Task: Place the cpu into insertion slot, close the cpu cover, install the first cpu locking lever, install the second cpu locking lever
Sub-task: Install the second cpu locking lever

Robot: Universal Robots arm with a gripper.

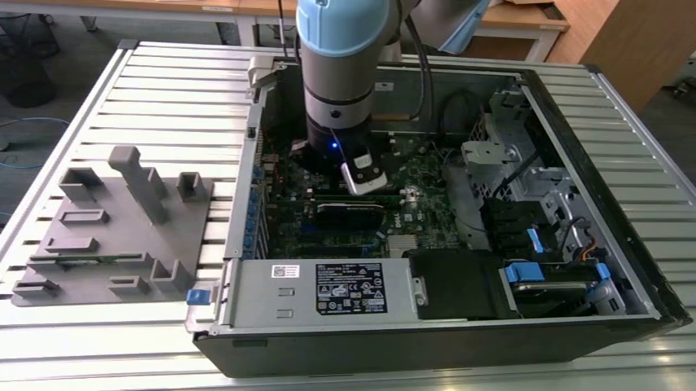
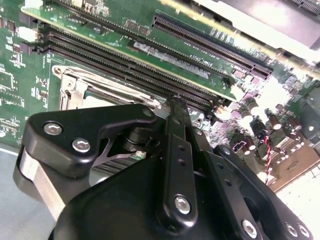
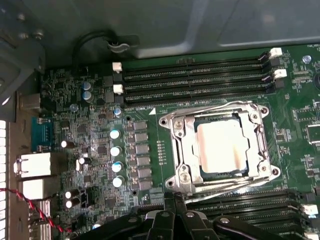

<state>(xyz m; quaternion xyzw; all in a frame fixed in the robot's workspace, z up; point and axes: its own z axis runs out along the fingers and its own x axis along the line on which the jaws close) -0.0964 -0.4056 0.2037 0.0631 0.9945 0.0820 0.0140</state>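
Observation:
The cpu lies flat in the insertion slot, its dull silver top showing through the window of the cpu cover, which lies down over it. Thin wire locking levers run along two sides of the socket, one on the side nearest the gripper and one beside the memory slots. My gripper is shut, its fingertips pressed together just off the socket's corner by the nearer lever. In the second wrist view the gripper reaches down beside the partly hidden insertion slot. I see nothing between the fingers.
The arm reaches into an open computer case lying on a slatted table. Long black memory slots flank the socket, with capacitors beside it. A power supply fills the case's near side. A grey fixture stands at the exterior view's left.

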